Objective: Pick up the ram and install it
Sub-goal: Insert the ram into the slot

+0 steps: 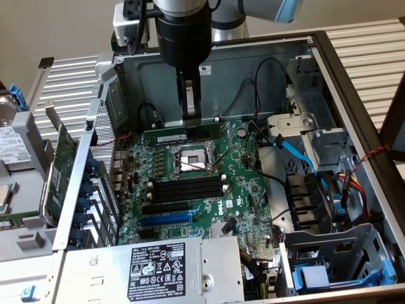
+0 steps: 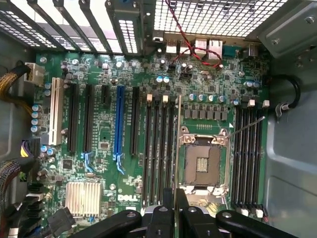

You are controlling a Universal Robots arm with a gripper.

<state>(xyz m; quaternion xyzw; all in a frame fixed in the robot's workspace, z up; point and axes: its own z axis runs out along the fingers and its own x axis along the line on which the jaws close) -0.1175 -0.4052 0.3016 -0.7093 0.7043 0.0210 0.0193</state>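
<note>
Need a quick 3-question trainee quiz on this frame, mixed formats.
1. True or false: the end effector is shut on the ram.
2. Multiple choice: the CPU socket is A) under a heatsink, B) bare, with no cooler on it, C) covered by a cable bundle.
3. Fill in: in the wrist view, one long slot stands out from the black ones because it is ____.
Key: 1 true; 2 B; 3 blue.
</note>
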